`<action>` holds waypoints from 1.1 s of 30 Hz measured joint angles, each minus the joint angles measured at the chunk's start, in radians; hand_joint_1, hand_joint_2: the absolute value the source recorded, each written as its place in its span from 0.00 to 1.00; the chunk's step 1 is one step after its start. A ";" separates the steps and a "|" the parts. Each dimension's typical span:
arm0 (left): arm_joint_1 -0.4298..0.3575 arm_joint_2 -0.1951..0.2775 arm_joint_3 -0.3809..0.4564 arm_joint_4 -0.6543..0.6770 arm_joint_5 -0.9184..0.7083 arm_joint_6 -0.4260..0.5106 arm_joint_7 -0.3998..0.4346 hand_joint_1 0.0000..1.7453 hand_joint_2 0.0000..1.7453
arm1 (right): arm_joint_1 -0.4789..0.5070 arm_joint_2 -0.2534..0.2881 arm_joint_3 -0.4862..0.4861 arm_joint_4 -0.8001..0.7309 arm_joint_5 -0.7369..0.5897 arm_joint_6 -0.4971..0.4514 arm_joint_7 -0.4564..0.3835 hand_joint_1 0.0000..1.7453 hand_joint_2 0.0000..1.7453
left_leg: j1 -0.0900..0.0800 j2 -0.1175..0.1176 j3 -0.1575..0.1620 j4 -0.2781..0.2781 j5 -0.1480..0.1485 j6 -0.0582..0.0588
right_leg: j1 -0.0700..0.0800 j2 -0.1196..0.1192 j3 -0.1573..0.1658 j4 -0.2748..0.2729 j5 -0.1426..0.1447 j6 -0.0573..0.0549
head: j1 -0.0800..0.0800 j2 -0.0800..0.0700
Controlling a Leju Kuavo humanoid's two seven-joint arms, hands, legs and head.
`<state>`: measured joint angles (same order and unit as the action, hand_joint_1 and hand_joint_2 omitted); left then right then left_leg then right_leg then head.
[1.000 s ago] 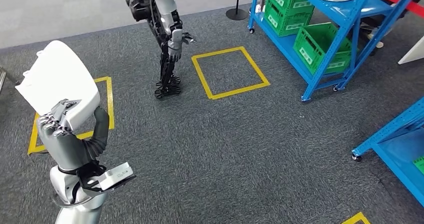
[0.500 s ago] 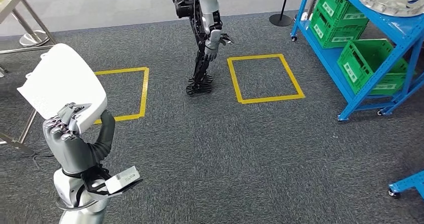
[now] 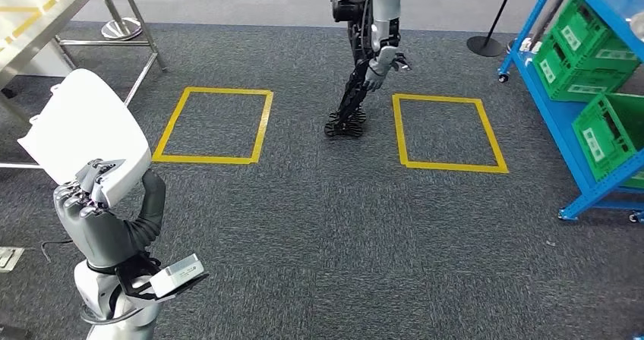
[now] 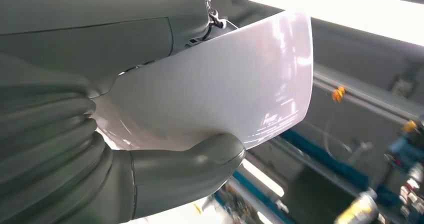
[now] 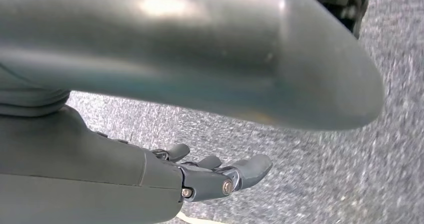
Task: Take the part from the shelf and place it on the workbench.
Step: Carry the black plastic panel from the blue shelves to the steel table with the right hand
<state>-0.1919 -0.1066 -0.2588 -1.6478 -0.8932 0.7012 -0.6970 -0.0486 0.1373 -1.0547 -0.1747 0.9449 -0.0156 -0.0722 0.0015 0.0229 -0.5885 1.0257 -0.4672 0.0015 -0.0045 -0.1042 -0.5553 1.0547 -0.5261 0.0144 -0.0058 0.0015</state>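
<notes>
we hold the white part (image 3: 85, 135) raised in our left hand (image 3: 97, 217), fingers clamped on its lower edge | right hand (image 5: 220, 176) hangs empty, fingers loosely apart | pickup done, we judge | left: reach the metal workbench (image 3: 45, 14) ahead-left and set it down

Silver left arm (image 3: 114, 310), grey ribbed wrist cover, dark fingers (image 3: 76, 196).

Grey carpet floor (image 3: 319, 226), yellow floor squares (image 3: 213, 125), blue shelving (image 3: 577, 120), green crates (image 3: 611, 131)
</notes>
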 joint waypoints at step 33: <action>-0.065 0.026 0.021 0.039 0.063 0.000 0.000 1.00 1.00 | -0.004 -0.002 0.000 0.000 0.034 0.023 0.024 0.00 0.00 | 0.012 -0.024 -0.012 0.008 0.009 0.005 | -0.006 0.078 -0.062 0.121 -0.062 0.013 | 0.006 0.000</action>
<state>-0.2566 -0.0804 -0.2378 -1.6084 -0.8301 0.7012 -0.6965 -0.0529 0.1348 -1.0547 -0.1751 0.9789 0.0071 -0.0482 0.0138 -0.0006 -0.6007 1.0335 -0.4577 0.0063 -0.0104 -0.0258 -0.6169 1.1761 -0.5882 0.0278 -0.0003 0.0015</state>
